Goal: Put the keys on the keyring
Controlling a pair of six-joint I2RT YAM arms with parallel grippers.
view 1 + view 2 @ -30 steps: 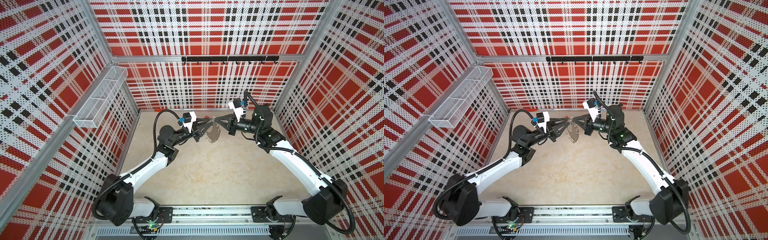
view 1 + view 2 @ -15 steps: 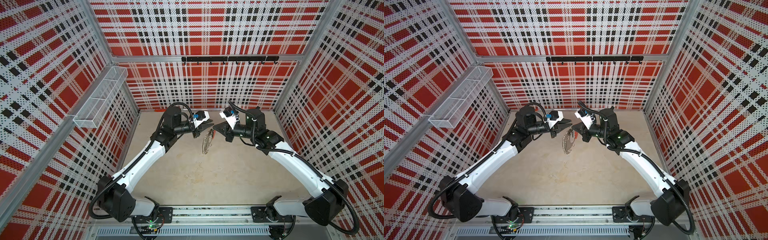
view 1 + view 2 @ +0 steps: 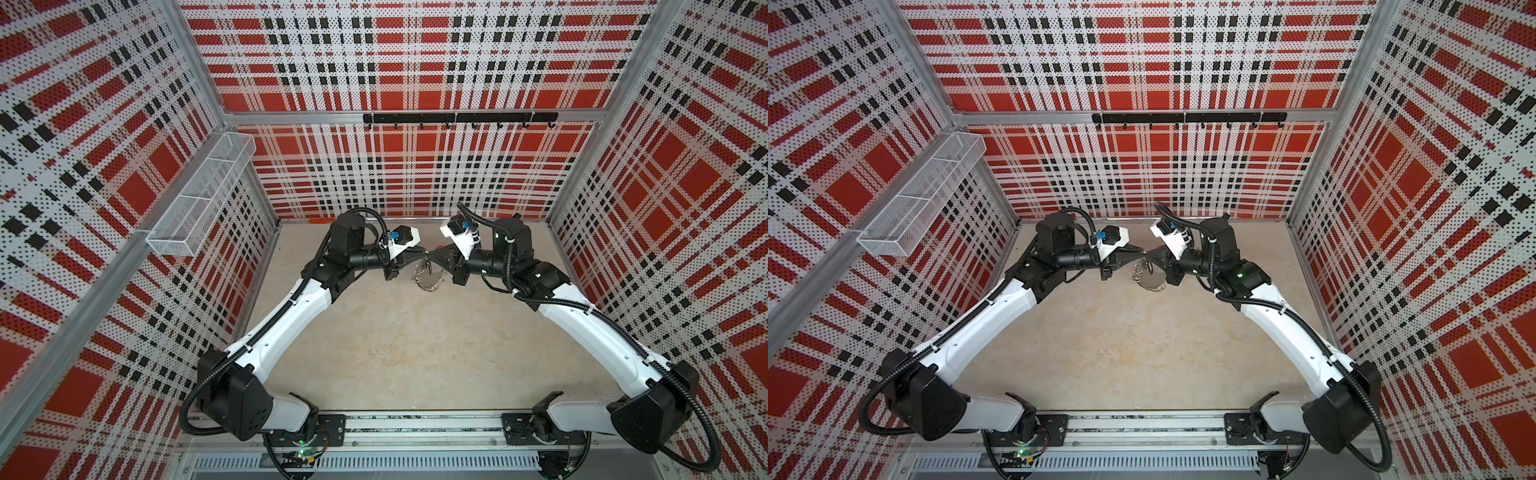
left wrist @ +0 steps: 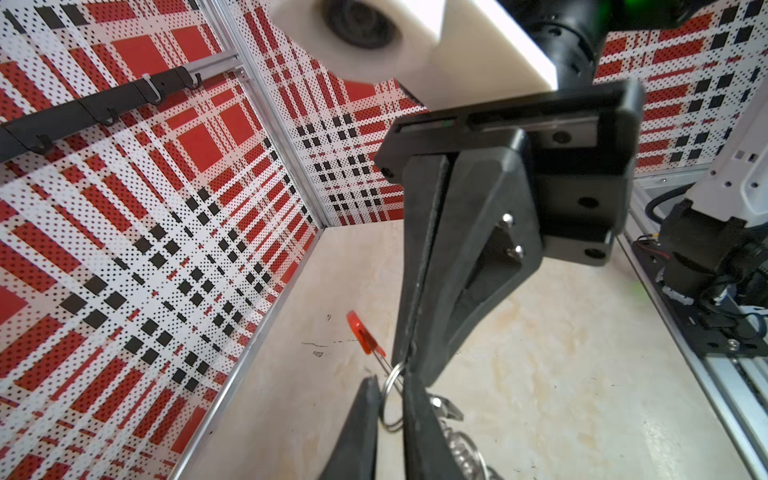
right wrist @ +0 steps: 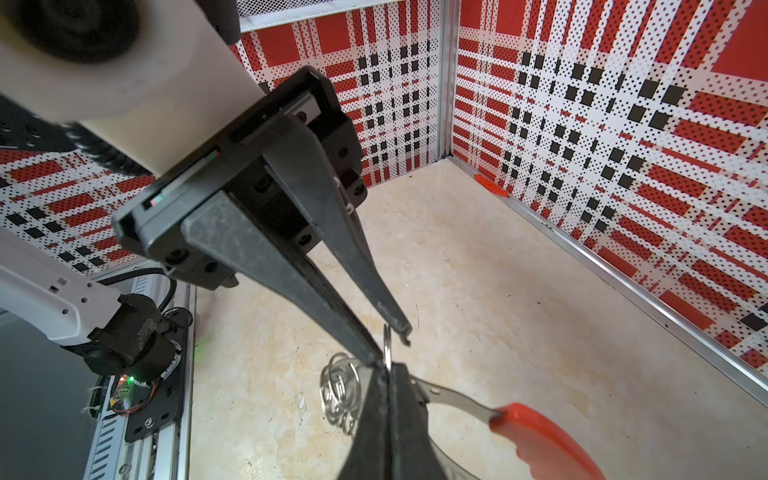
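Note:
The keyring hangs above the floor at the back middle, with a grey band, a red segment and a bunch of silver split rings. My right gripper is shut on it at the band's end. My left gripper meets it tip to tip. Its jaws stand a narrow gap apart on either side of one split ring. The keys do not show in any view.
A white wire basket hangs on the left wall and a black hook rail runs along the back wall. A small orange piece lies on the floor against the back wall. The arms' base rail crosses the front.
The left gripper has lowered and turned, keeping its tips close to the right gripper's. Its jaws have narrowed round a split ring. The keyring has turned in the right gripper's hold.

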